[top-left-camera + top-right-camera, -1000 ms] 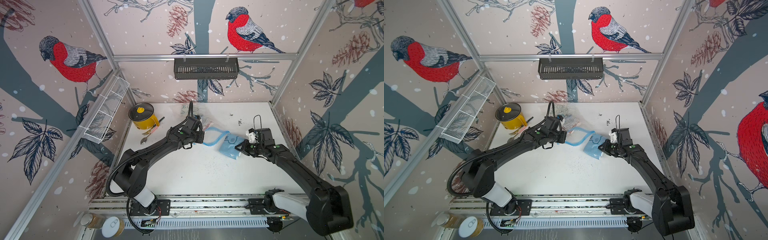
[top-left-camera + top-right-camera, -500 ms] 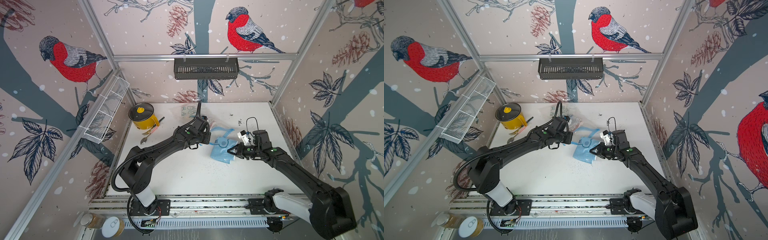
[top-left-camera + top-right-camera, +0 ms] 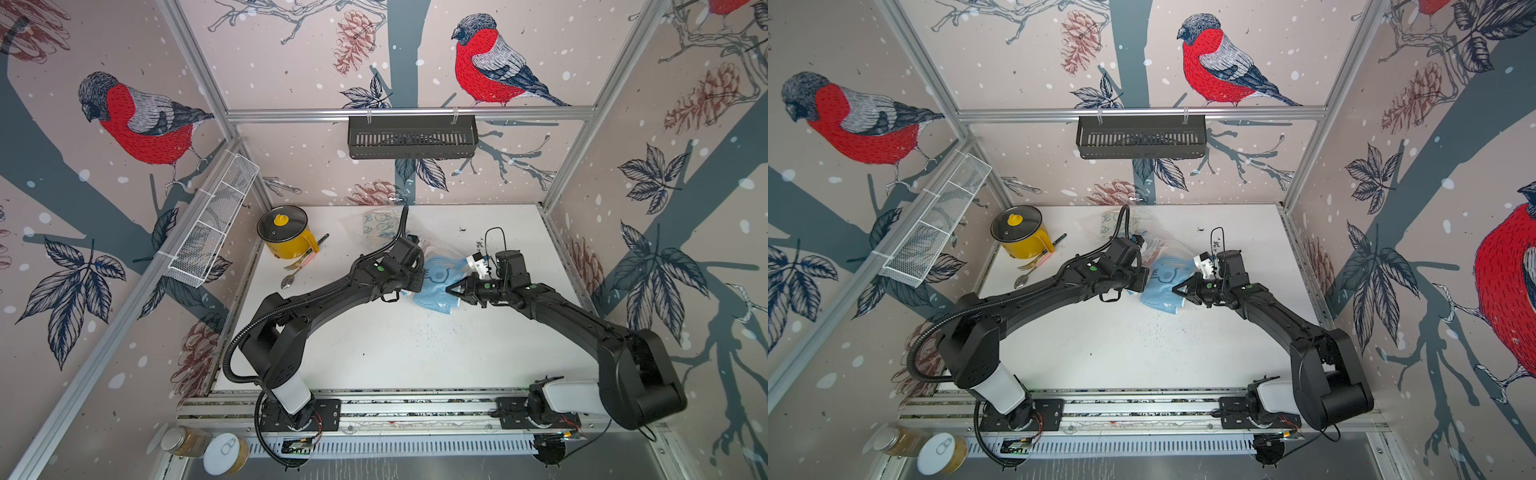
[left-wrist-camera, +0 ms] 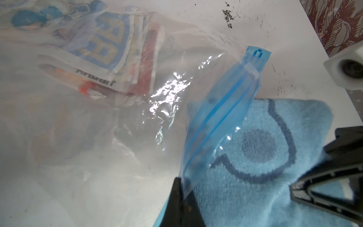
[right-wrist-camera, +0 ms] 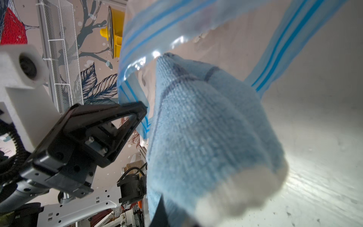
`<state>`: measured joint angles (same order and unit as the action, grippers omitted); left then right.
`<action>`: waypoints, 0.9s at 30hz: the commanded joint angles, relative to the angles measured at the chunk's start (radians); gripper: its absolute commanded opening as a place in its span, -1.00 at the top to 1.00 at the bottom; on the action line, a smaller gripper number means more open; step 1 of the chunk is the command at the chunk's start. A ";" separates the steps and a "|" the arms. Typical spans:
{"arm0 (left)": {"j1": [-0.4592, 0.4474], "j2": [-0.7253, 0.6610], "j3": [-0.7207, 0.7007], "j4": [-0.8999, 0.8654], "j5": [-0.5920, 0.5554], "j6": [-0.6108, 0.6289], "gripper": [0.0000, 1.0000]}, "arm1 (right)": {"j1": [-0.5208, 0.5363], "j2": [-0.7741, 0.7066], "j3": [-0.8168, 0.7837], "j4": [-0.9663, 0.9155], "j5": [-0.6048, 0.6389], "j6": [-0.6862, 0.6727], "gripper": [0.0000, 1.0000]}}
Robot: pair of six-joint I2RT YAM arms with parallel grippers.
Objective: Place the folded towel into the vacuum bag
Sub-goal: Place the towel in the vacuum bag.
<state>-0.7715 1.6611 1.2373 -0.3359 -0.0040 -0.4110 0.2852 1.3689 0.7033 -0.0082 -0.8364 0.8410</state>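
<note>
left tool [image 4: 181, 182]: clenched on the blue zip strip [image 4: 222, 118] of the vacuum bag [image 4: 98, 137], my two black fingers pinching one lip of the mouth and holding it raised off the table [image 3: 395, 345]. right tool [image 3: 451, 289]: clamped on the near end of the folded towel [image 3: 438, 286], jaws almost together with the light blue cloth between them. the towel, marked with dark blue lines, sits between my two tools near the middle of the table; seen from the right wrist, its far end [image 5: 176, 64] lies under the lifted lip, with the other part of the strip running past its side. most of the towel is outside the bag. the rest of the clear bag spreads crinkled toward the back of the table, and through its plastic show folded cloths [image 4: 110, 53] with blue and red print. a yellow pot [image 3: 286, 237] with a lid stands well apart at the back left corner.
</note>
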 commanded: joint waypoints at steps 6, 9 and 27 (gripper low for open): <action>-0.008 -0.019 -0.011 -0.004 -0.002 0.007 1.00 | -0.027 0.106 0.012 0.190 -0.009 0.119 0.99; -0.013 -0.011 -0.010 -0.004 0.003 0.005 1.00 | -0.027 0.136 0.019 0.253 -0.004 0.169 0.99; -0.018 0.013 0.003 0.007 0.013 -0.018 1.00 | -0.016 0.170 0.078 0.438 -0.032 0.315 0.98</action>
<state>-0.7872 1.6711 1.2312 -0.3408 -0.0017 -0.4175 0.2630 1.5375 0.7719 0.3676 -0.8585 1.1351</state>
